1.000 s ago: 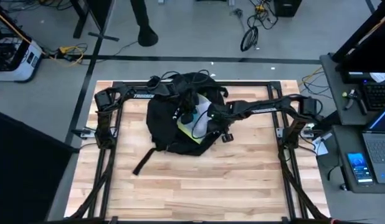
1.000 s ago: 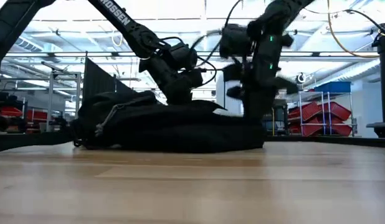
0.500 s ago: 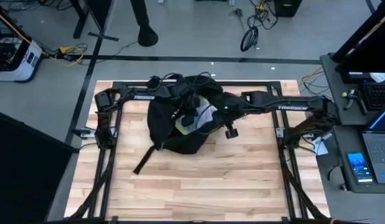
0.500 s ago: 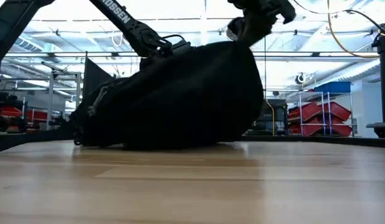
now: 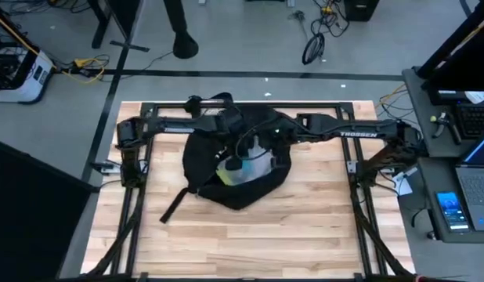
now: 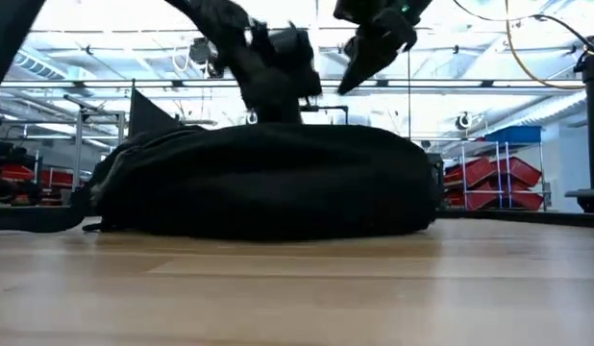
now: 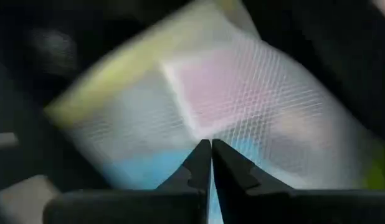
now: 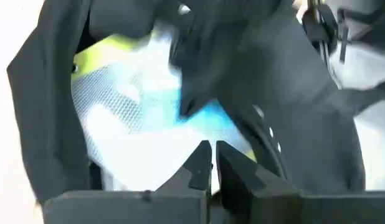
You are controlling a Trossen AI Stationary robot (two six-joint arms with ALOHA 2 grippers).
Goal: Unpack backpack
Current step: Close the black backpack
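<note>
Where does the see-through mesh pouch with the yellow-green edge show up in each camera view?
High view: the mesh pouch lies in the open mouth of the black fabric backpack, mid-table.
Low view: not in it; the backpack's side hides it.
Left wrist view: fills the picture beyond the shut left gripper.
Right wrist view: beyond the shut right gripper, framed by backpack fabric.
Shared landmark: the backpack.

From my station the only lettering I can read is the white "TROSSEN" brand on the right arm (image 5: 359, 135), printed along its forearm link in the high view (small, but the letters hold). The left arm (image 5: 167, 127) carries a pale mark too, which I cannot make out. Nothing on the backpack (image 5: 234, 160) is legible.
</note>
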